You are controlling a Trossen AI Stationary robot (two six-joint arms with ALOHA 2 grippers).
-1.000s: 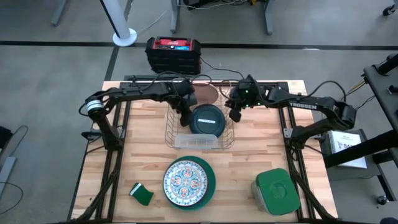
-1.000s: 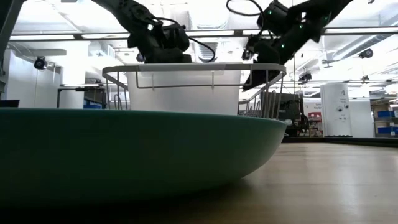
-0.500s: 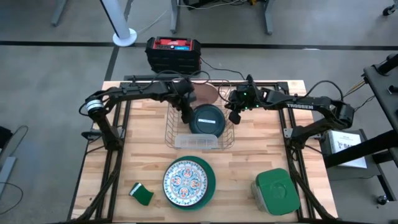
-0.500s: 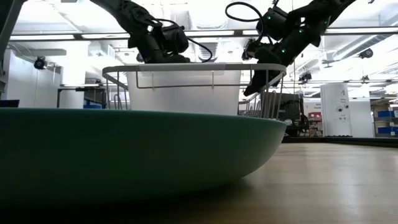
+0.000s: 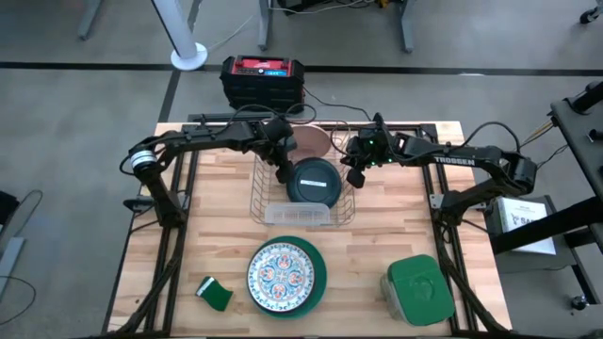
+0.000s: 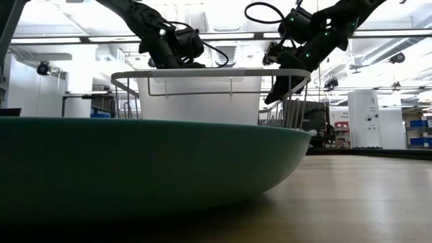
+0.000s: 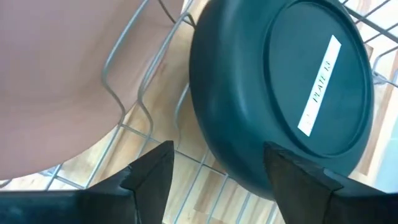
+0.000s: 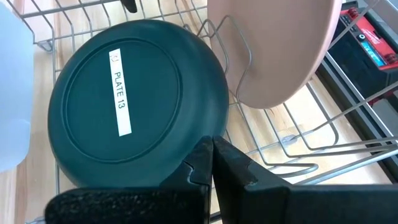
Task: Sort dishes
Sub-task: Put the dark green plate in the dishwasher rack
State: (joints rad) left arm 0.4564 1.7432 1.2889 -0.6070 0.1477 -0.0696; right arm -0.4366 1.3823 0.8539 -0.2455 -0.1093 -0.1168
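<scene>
Left gripper (image 7: 214,171): fingers spread apart, holding nothing. It hangs over the wire rack (image 5: 268,193), with the dark teal plate (image 7: 280,99) directly ahead of its fingertips, close to them though contact cannot be confirmed, and the salmon-pink plate (image 7: 62,74) off to one side, standing on edge in the rack slots.

Right gripper (image 8: 210,168): fingers pressed together, nothing between them. It sits at the opposite edge of the dark teal plate (image 8: 134,109), just beside the rim, with the salmon-pink plate (image 8: 273,50) upright beyond it.

The dark teal plate leans underside-out in the rack and carries a white label on its base. A translucent tub (image 5: 299,215) occupies the rack end farthest from both grippers.

Well apart from both grippers, on the near part of the bench (image 5: 188,235), the ornamented white plate (image 5: 281,273) lies on top of the bright teal-green plate (image 5: 321,272). A green-lidded container (image 5: 415,287) and a small green sponge (image 5: 215,293) lie to either side.

Handling, as judged: the plates appear rigid, glazed, moderately heavy and breakable. Smooth surfaces will slip under a light pinch. Grip across the rim, one finger on each face, and seat each plate between the wires before release. Avoid striking a racked plate.
</scene>
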